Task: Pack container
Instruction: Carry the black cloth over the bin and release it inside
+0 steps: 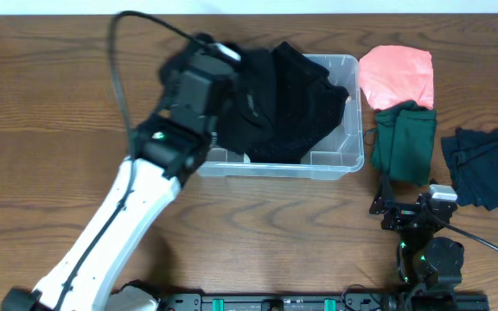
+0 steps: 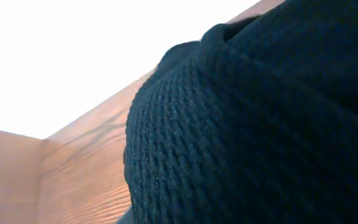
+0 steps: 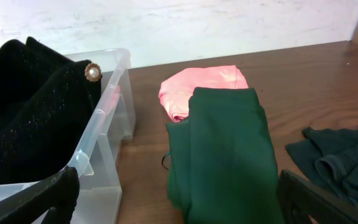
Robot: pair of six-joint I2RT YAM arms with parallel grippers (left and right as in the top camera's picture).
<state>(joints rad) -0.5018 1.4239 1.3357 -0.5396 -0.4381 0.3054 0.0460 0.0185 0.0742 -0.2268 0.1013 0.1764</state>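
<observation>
Inside the clear rectangular plastic container (image 1: 346, 154) sits a black knitted garment (image 1: 288, 104); pink cloth (image 1: 396, 76), green cloth (image 1: 405, 142), navy cloth (image 1: 484, 168) remain outside. My left gripper (image 1: 223, 67): it holds another dark garment.

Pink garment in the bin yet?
No, the pink garment lies on the table, right of the bin.

the container (image 1: 340, 160) is clear, glossy plastic with smooth walls. the black garment (image 1: 292, 104) is matt and bears a shiny, pearl-like button; the dark garment in my left gripper is a coarse knit, its rough loops plain in the left wrist view. the table (image 1: 41, 104) is brown wood grain with a faint sheen. the pink cloth (image 1: 396, 76) looks smooth, the green cloth (image 1: 405, 142) matt.
</observation>
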